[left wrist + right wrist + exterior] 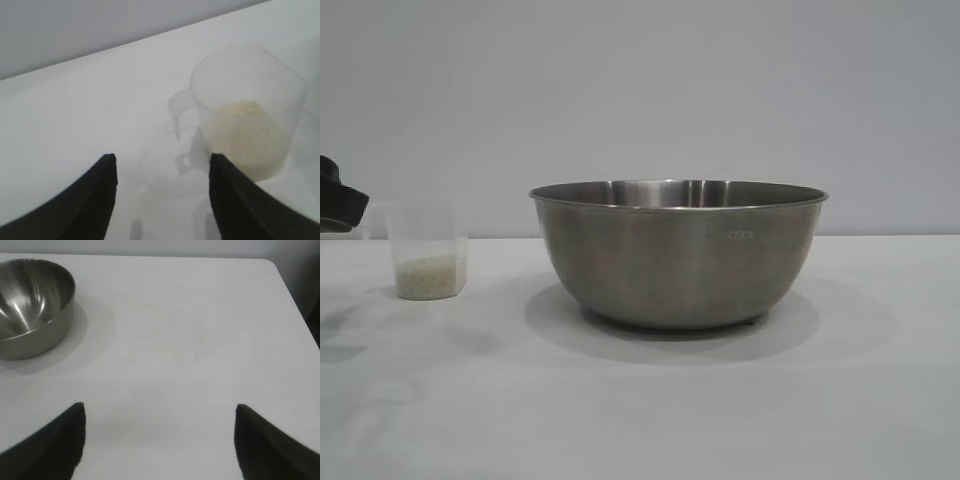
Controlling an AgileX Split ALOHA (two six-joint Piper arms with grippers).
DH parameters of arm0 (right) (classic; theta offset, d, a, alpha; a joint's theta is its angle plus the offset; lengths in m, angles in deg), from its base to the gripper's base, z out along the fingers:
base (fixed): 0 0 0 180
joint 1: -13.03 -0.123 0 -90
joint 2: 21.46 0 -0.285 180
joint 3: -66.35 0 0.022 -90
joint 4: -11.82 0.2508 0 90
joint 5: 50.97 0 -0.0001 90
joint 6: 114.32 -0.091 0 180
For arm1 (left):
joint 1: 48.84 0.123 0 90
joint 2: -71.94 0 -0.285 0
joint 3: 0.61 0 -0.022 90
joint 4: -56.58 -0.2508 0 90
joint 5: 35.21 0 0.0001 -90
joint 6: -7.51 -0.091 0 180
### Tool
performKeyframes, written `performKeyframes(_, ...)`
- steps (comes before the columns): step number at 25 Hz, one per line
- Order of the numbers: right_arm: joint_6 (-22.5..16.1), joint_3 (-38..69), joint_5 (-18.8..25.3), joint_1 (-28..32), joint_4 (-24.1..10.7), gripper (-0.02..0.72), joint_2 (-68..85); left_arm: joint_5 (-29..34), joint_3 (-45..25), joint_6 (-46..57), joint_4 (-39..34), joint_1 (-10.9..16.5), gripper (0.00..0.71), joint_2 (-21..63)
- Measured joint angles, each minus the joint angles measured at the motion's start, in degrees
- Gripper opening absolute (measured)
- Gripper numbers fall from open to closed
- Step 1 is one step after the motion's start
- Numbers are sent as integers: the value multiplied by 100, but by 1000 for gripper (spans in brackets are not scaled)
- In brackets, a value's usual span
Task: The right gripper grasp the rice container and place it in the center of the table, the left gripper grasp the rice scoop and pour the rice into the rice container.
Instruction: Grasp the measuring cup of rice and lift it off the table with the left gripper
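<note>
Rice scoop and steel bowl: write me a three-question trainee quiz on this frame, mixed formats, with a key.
1. True or false: the rice scoop stands upright on the table with rice in it.
2. Multiple choice: the left gripper is A) shut on the scoop's handle, B) open with nothing between its fingers, the scoop ahead of it, C) inside the rice container.
3. Fill in: in the right wrist view, the rice container holds ____ rice, and the right gripper is open, apart from it.

Key: 1 true; 2 B; 3 no.
</note>
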Motion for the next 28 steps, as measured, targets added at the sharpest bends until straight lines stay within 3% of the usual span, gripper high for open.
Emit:
performKeyframes(15, 0, 0, 0, 0, 0, 563, 0, -9, 550, -111, 67, 42, 344, -641)
performKeyframes(21, 0, 0, 0, 0, 0, 563, 0, -9, 707, -138, -239, 457, 344, -772)
performKeyframes(28, 0, 0, 0, 0, 0, 563, 0, -9, 856, -126, -721, 571, 344, -881)
